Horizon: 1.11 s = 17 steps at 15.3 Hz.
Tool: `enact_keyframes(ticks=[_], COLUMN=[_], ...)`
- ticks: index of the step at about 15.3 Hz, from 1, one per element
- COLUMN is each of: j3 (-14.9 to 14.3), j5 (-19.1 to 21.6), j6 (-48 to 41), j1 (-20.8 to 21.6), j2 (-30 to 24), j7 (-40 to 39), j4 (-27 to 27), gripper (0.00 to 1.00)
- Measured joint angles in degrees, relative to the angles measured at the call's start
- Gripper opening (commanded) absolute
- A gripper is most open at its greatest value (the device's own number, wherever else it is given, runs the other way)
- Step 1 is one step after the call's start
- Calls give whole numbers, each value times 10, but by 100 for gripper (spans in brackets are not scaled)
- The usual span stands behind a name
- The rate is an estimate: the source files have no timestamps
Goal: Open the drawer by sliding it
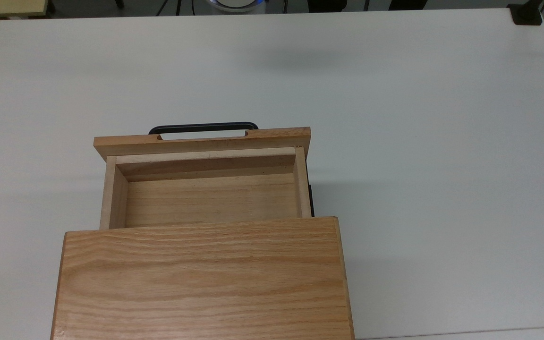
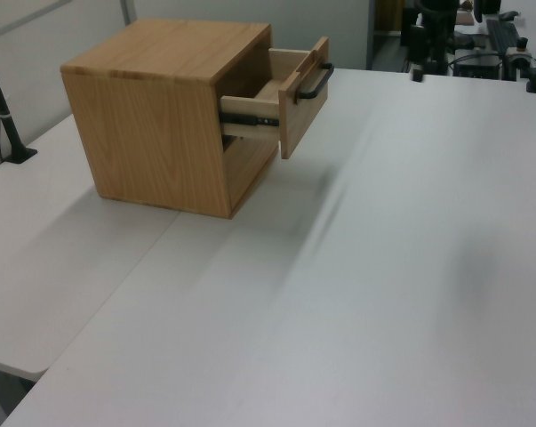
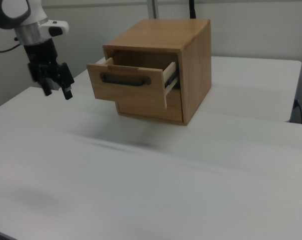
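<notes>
Fingers (image 3: 67,93) of the gripper (image 3: 57,92) stand apart with a gap between them and hold nothing. In the right view we see them hanging above the white surface (image 1: 418,141), pointing down, at the right view's left, on the end of the white and black arm (image 3: 30,22).

Around them we see little. The surface is bare between the fingers and the furniture. In the left view a black post (image 2: 3,107) rises from a foot at the left view's left edge, behind the cabinet (image 1: 201,278). In the top view a black clamp (image 1: 526,13) sits at the far right corner of the surface. Nothing stands between the fingers and the handle.

We find the drawer (image 1: 206,198) in the top slot of the oak cabinet, pulled partway out, with its inside bare. In the left view a dark slide rail (image 2: 248,114) shows along its side. Its wide front panel (image 3: 128,85) carries the long black handle (image 1: 203,127), which lies level across the panel.

In the right view the drawer front is to the right of the fingers, apart from them and at about the same height. The fingers touch neither the handle nor the panel.
</notes>
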Motion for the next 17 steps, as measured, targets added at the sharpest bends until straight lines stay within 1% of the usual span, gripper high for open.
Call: enact_keyframes(ticks=[2,3,4,5,8,9,12,17], j3=[-2,-7,-10,-11,-9,-8,-7,-8], j5=[-1,-1,-2,-8,-53,-63,-67,-66], j6=[-39,-44,-44,-44,-44,-44,-44,-44], j1=[-2,-5,-6,-9,-10,-9,-9,-9], j2=[2,8,15,22,57,71,97,100], j7=[-87,-119,-130,-136,-143,-143,-143,-143], j4=[12,19,23,27,40,50,79,89], gripper=[100,100,100,100,100,100,100,100])
